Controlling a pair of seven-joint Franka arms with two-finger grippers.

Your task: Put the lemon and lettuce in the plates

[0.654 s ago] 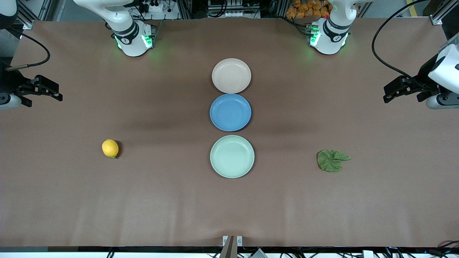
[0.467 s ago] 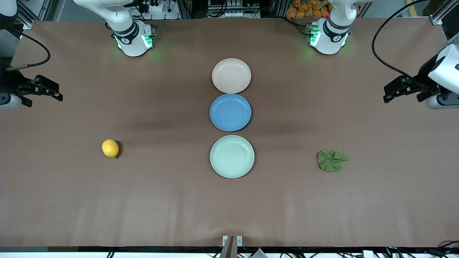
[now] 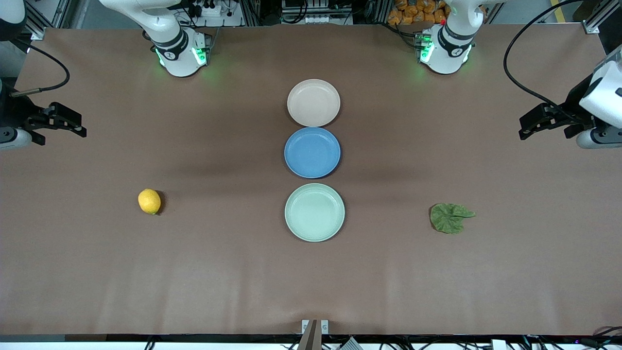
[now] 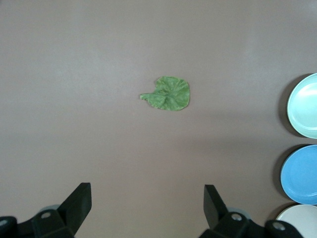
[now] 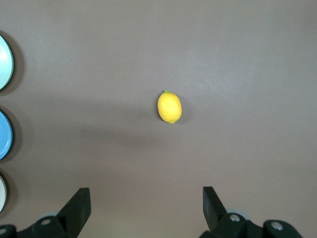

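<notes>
The yellow lemon (image 3: 149,201) lies on the brown table toward the right arm's end; it also shows in the right wrist view (image 5: 169,107). The dark green lettuce leaf (image 3: 450,218) lies toward the left arm's end and shows in the left wrist view (image 4: 168,94). The beige-pink plate (image 3: 313,102) and the mint green plate (image 3: 314,212) lie mid-table, both empty. My right gripper (image 3: 73,127) is open and empty, high over the table's right-arm end. My left gripper (image 3: 529,127) is open and empty, high over the left-arm end.
An empty blue plate (image 3: 312,152) lies between the beige-pink and mint plates, the three in a row running toward the front camera. Black cables hang beside each arm at the table's ends.
Both grippers have shifted very slightly; the lemon, lettuce and plates have not moved.
</notes>
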